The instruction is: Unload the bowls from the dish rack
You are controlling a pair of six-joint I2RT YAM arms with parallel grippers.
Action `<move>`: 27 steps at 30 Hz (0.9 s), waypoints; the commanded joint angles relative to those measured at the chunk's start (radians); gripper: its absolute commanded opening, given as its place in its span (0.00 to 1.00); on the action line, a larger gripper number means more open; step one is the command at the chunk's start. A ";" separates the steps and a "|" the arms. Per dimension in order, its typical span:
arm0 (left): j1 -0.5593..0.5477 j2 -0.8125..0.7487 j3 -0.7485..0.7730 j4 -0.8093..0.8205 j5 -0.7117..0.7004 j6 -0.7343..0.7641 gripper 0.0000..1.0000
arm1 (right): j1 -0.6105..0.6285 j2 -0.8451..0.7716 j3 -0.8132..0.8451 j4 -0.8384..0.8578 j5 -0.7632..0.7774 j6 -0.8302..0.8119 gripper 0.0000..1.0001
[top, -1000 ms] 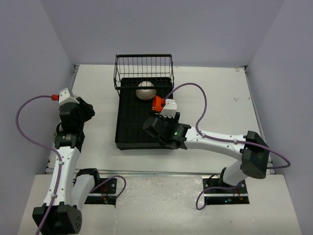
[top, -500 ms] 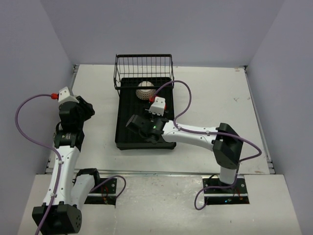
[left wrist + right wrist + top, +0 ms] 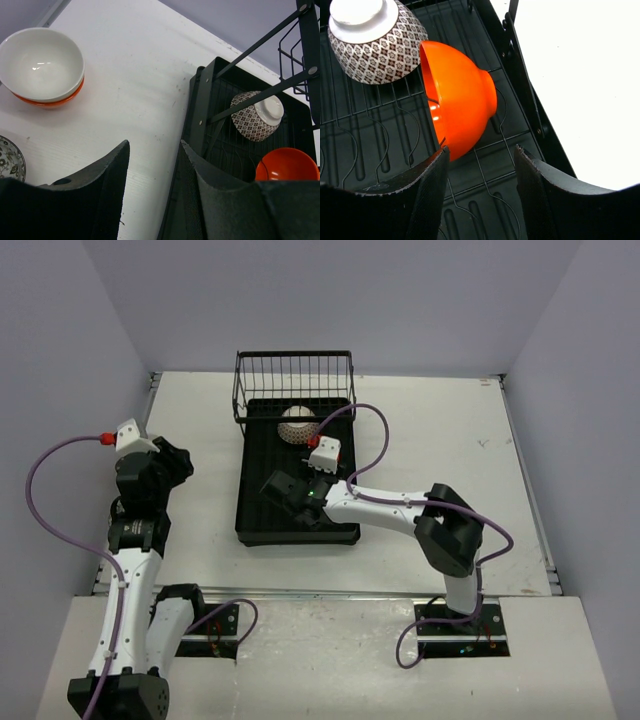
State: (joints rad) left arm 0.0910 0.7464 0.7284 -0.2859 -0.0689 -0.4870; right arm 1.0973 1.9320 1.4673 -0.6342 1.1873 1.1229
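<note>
Your dish rack (image 3: 258, 515) sits a bit left of the middle of the worktop (image 3: 450, 430). Its long side runs from the near edge toward the far edge. The wire basket (image 3: 295, 375) stands up at the far end.

The patterned bowl (image 3: 375, 45) lies bottom-up on the rack floor at that far end. The orange bowl (image 3: 462, 112) stands on its edge just beside it, closer to the rack's right wall. Its open side faces the left wall and its foot faces the right wall.

Your right pincer (image 3: 481, 152) is about half wide and holds nothing. The orange bowl's low edge sits between the jaws. One finger is at the rim and the other is apart from the bowl. Your left pincer (image 3: 154, 150) is also parted and holds nothing. It hangs over the worktop just left of the rack.

A second ago the right arm (image 3: 390, 505) reached in from the right edge side. Now its elbow has swung toward the middle, and the wrist hides the orange bowl from above. The left arm (image 3: 135, 540) has hardly moved. The patterned bowl has stayed put.

White worktop starts just past the rack's right wall. On the left, a strip of worktop lies between the rack and a white bowl (image 3: 42, 65). That bowl sits inside a red-orange bowl (image 3: 50, 102).
</note>
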 commanded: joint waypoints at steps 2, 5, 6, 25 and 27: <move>0.001 -0.015 -0.017 0.050 0.015 0.007 0.46 | -0.013 0.013 -0.002 0.105 0.074 -0.047 0.55; 0.001 -0.010 -0.014 0.050 0.023 0.007 0.46 | -0.019 0.033 -0.004 0.215 0.057 -0.147 0.55; 0.000 -0.016 -0.012 0.050 0.026 0.005 0.46 | -0.022 0.039 -0.001 0.258 0.046 -0.172 0.55; 0.001 -0.039 -0.003 0.042 0.040 0.011 0.49 | -0.071 0.139 0.119 0.291 0.021 -0.321 0.26; 0.000 -0.039 -0.001 0.042 0.040 0.011 0.48 | -0.073 0.148 0.140 0.269 0.021 -0.308 0.22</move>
State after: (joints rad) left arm 0.0910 0.7128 0.7216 -0.2771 -0.0399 -0.4866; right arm 1.0176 2.0544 1.5280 -0.4210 1.2385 0.7837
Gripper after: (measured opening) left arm 0.483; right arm 0.258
